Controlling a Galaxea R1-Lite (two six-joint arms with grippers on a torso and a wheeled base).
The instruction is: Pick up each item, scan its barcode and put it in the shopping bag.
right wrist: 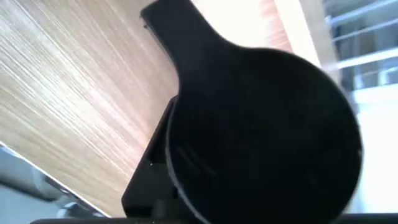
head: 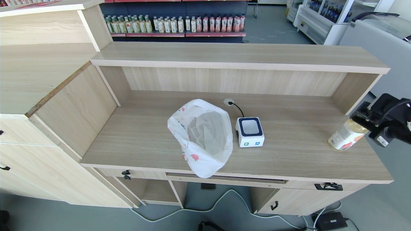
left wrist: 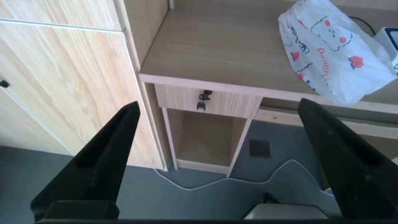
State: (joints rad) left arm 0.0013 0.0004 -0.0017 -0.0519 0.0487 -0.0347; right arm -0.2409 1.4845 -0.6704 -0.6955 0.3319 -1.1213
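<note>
— Where's the can?

— At the far right end of the counter, near the front edge. It leans, its long axis running from the base low over the wood up to the top. That top end is in the right jaws, which look closed on it. I can't tell whether the base rests on the counter or hangs just clear.

— And where does it have to go?

— To the robot's left. The scanner sits mid-counter with its window facing up, well apart from the can. The shopping bag stands just beside the scanner on the side away from the can. Its mouth is open upward and its bottom droops over the front edge. I'd judge the carry runs across bare wood to the scanner first, then on to the bag.

— What about the other arm?

— The left jaws hang out in front of the counter's left end, off the wood. The fingers are spread wide with nothing between them. The right arm is plainly the nearer one.

— Is there anything in the way?

— A black cable runs from the scanner back to a hole in the counter. A raised ledge crosses the rear, and there are side walls at both ends. Beyond it are a shelf of bottles and glass-topped coolers.
</note>
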